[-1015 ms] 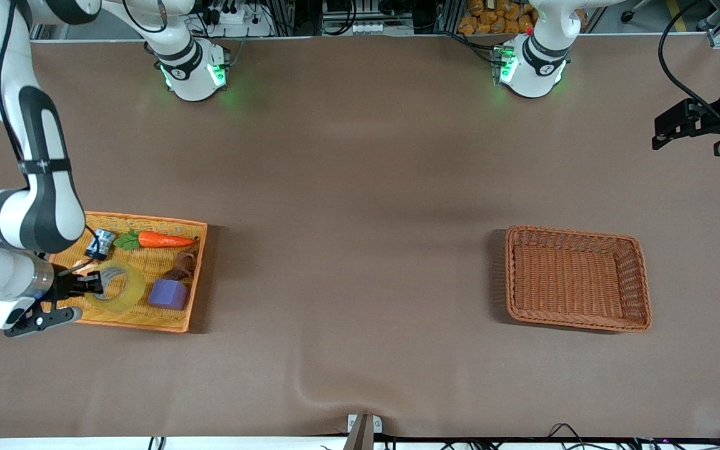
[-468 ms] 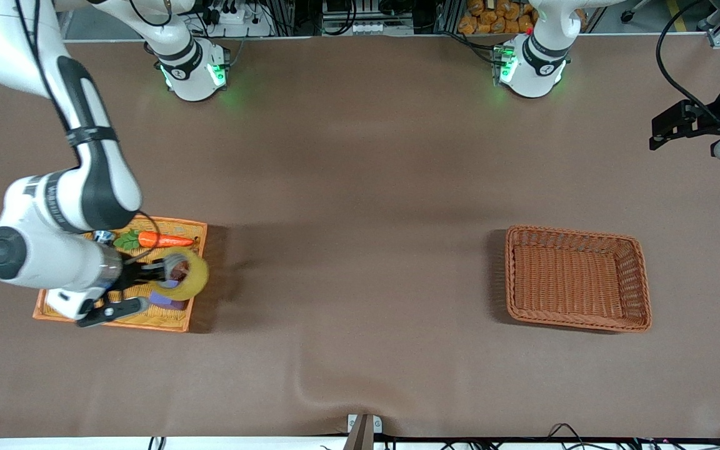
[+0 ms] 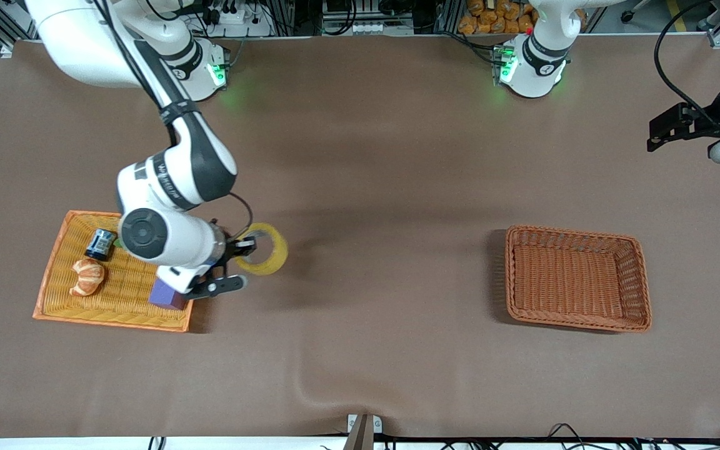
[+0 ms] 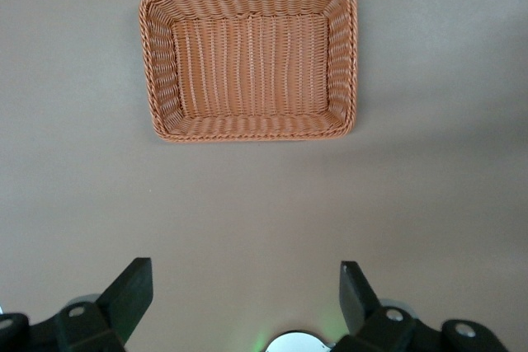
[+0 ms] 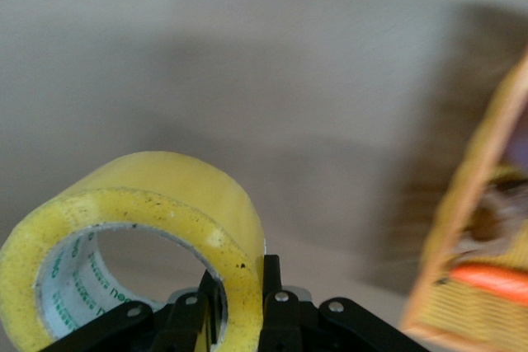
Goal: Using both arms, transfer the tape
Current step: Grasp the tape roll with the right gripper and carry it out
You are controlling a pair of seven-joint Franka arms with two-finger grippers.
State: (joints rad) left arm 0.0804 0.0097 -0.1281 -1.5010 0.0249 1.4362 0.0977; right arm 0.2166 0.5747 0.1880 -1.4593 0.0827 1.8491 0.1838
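The right gripper, fingers clamped on the tape's wall, holds it above the table beside the orange tray, while the left gripper waits wide apart; setting the tape down on the table should come next.

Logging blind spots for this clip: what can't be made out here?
- Front view: the right arm covers part of the tray; whatever lies under it is hidden.
- Front view: the left pincer is small and dark; its fingers are unclear.
- Right wrist view: the tape is cut off by the edge.
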